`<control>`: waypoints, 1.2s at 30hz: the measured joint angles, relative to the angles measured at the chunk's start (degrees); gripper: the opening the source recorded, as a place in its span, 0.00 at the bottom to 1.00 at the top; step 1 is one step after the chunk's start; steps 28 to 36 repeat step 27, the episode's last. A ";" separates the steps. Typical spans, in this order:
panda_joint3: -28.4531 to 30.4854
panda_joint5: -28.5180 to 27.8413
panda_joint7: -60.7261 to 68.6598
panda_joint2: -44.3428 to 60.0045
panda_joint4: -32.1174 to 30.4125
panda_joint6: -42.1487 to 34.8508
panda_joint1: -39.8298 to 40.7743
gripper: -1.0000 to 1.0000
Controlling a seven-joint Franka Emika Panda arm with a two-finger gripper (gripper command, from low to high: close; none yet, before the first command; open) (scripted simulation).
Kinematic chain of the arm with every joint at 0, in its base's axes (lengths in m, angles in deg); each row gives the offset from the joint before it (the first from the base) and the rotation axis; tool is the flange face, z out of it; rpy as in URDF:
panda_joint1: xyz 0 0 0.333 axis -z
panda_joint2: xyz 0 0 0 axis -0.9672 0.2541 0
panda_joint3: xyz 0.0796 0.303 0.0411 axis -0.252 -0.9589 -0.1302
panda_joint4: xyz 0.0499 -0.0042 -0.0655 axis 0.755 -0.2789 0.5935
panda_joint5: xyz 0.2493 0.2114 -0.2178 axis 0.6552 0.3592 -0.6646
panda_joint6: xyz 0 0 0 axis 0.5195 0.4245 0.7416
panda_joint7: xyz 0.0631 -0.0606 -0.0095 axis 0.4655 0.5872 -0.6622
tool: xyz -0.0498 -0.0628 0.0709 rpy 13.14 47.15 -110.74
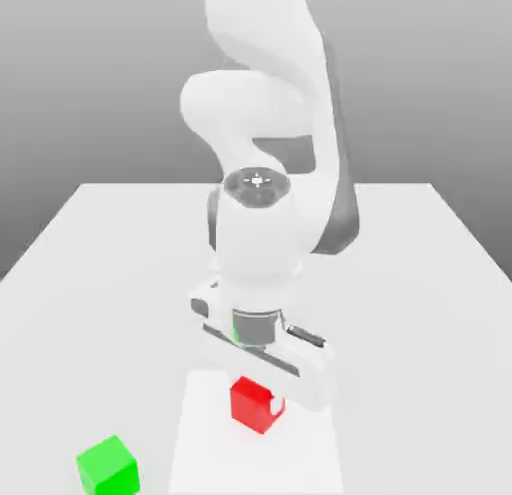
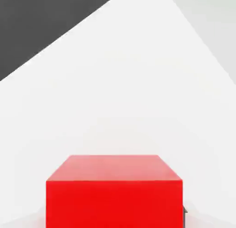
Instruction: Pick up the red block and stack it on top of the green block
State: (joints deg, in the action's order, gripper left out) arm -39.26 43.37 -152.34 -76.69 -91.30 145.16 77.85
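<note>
The red block (image 1: 250,401) sits low over the white table, near the front and a little right of centre in the exterior view. My gripper (image 1: 260,398) comes down on it from above and is shut on it; one white finger (image 1: 279,407) lies against the block's right side. In the hand view the red block (image 2: 114,192) looms close, and a dark sliver of a finger (image 2: 185,216) presses against its edge. The green block (image 1: 108,465) rests on the table at the front, on the exterior view's left, well apart from the red one.
The white table (image 1: 100,283) stretches back to a grey wall. My arm's white body (image 1: 260,233) rises over the middle of the table, behind the red block.
</note>
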 joint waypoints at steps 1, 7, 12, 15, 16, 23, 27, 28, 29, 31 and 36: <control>-0.10 0.40 0.28 -1.93 -0.25 -1.70 0.05 0.00; 1.78 -0.06 1.99 -1.08 5.78 -6.89 4.32 0.00; 3.71 0.39 4.32 1.45 11.88 -10.50 7.34 0.00; 4.83 1.05 6.00 2.98 15.55 -12.64 9.32 0.00; 5.11 1.30 6.56 3.49 16.78 -13.37 10.10 0.00; 5.92 3.52 9.56 12.44 21.48 -9.14 13.02 0.00; 5.80 3.69 9.70 13.73 21.57 -7.94 13.12 1.00; 5.80 3.69 9.70 13.73 21.57 -7.94 13.12 1.00; 5.80 3.69 9.70 13.73 21.57 -7.94 13.12 1.00; 5.80 3.69 9.70 13.73 21.57 -7.94 13.12 1.00; 5.80 3.69 9.70 13.73 21.57 -7.94 13.12 1.00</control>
